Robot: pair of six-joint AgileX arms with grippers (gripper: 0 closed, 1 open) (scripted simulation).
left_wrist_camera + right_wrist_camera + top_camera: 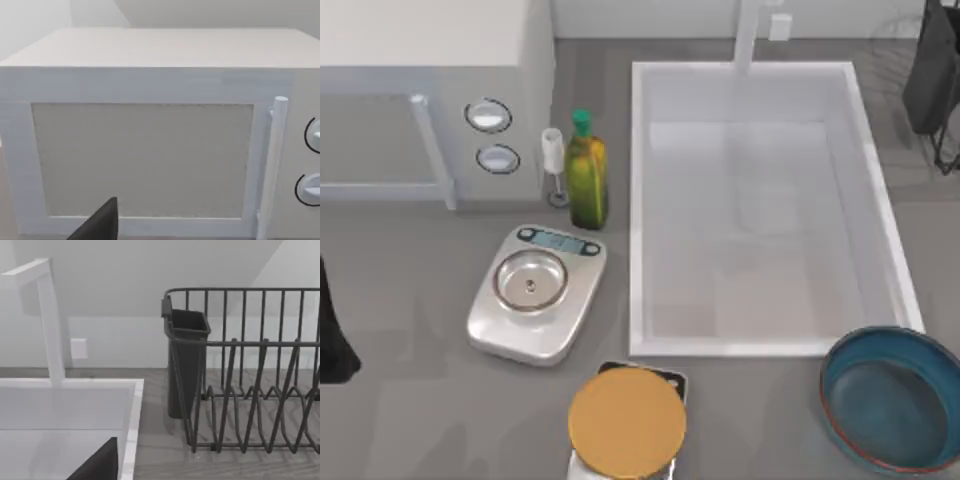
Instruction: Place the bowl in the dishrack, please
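Top view: the bowl (892, 400) sits upright, mouth up, at about five o'clock on the table, just off the sink (638, 200) front corner; being round it has no long axis, and its right edge is cut off. The dishrack (260, 390) stands at one o'clock, mostly out of frame. Left arm (332, 330) waits at nine o'clock; finger spread of either gripper cannot be told.
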